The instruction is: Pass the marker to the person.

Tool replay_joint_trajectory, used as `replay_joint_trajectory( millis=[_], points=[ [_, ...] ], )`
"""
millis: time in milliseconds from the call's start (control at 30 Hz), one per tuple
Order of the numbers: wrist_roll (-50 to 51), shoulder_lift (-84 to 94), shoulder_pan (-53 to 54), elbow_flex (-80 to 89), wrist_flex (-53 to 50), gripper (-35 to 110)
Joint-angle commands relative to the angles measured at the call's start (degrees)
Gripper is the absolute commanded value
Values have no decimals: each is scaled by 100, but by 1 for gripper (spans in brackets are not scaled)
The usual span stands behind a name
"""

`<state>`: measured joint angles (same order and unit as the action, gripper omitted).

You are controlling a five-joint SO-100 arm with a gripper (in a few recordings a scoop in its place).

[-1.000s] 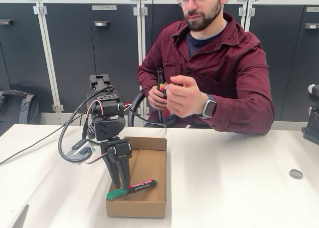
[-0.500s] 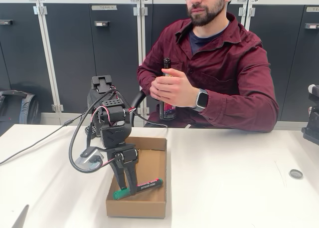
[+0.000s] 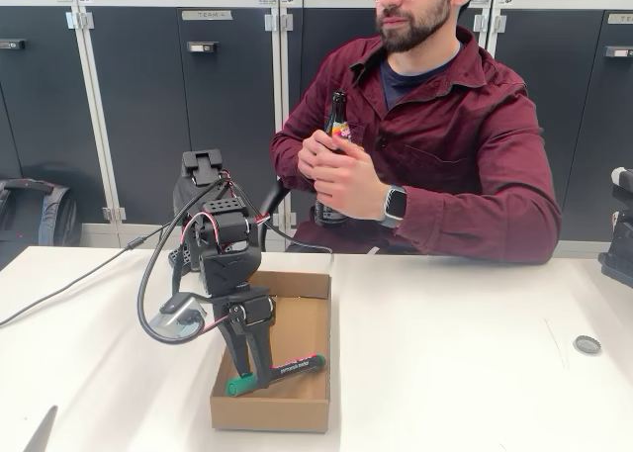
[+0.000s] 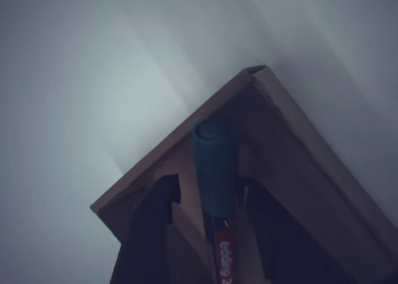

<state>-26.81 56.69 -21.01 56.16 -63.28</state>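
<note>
Tool (image 3: pixel 249 365) is down inside the cardboard box (image 3: pixel 307 410), its two dark fingers (image 4: pixel 149 228) standing on either side of the marker (image 3: pixel 275 372). From the wrist view there's a gap on both sides of the barrel, so the tool is apart, not clamped yet. Marker lies flat on the box floor, green cap end pointing toward the box's near-left corner, other end angled up and right. Box sits near the far edge of the table (image 3: pixel 445 353), a bit left of centre.

Risks, as I judge them: the fingers sit close to the cap end, not mid-barrel, so a lift from there could let the long end droop or swing and slip out. The box wall is right beside the cap, so a closing finger or the marker tip could catch cardboard and drag the light box along. The person (image 3: pixel 435 126) behind the far edge has both hands on a brown bottle (image 3: pixel 334 140) and is looking away, so a handover could meet no free hand.

Marker: thick, dark barrel, green cap and green tail, red label with white lettering, partly readable in the wrist view. Round and smooth, probably rolls easily.
</note>
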Motion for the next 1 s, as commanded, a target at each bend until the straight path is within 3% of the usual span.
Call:
replay_joint_trajectory(
  millis=[0,400,600,967],
  points=[
    [-44,70,18,-123,88,18],
    [-53,105,26,-35,229,16],
    [-79,105,0,44,308,-5],
    [229,281,149,-79,352,-5]
  ],
)
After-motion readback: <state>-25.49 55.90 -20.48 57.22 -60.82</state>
